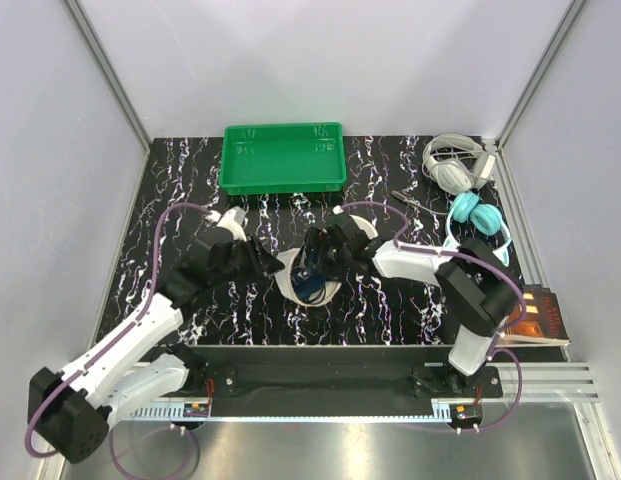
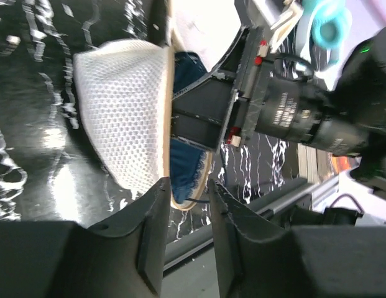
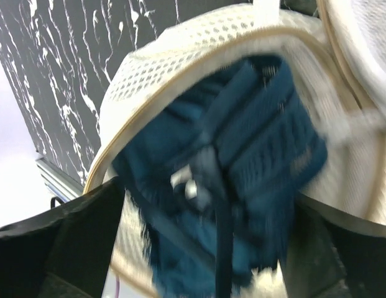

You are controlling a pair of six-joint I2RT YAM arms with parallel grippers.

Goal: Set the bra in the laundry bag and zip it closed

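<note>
Mid-table, the soft, light bra (image 3: 242, 186) lies bunched in the limp laundry bag (image 2: 124, 112), right gripper (image 3: 208, 242) gaping over its mouth, left gripper (image 2: 188, 186) close-set at the firmer zipper rim (image 2: 170, 124), our pick for a handhold, though we cannot tell if it pinches.

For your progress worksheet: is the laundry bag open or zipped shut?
Open: the laundry bag gapes at its rim, and the bra shows through the mouth.

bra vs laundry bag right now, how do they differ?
Colour: the bra is dark blue, the laundry bag cream. Texture: the bra is dense fabric, the bag open mesh. State: the bra lies bunched inside; the bag holds it, mouth open. Both are soft textiles.
</note>
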